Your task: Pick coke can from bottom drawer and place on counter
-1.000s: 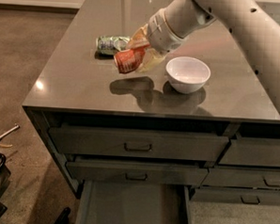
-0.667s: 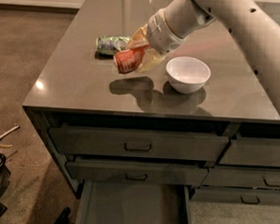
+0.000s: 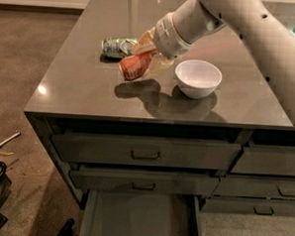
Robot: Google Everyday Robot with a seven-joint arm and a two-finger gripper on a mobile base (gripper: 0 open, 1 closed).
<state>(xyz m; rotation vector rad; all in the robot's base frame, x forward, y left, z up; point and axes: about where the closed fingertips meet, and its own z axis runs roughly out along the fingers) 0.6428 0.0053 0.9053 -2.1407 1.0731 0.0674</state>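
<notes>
Above the counter (image 3: 84,89), midway along its width, the gripper (image 3: 146,65) is letting go of the coke can (image 3: 134,68). The can seems to hang just off the surface, its long axis tilted down toward the left edge, between the green can (image 3: 116,47) and the bowl (image 3: 198,79). The bottom drawer (image 3: 141,220) stands open.

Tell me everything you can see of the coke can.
The coke can is small, red-orange metal with a silvery end turned left. It is tilted nearly on its side, being let go by the gripper above the counter; its shadow on the glossy top suggests it is not set down. A green-and-white can lies just behind it, a white bowl to its right.
</notes>
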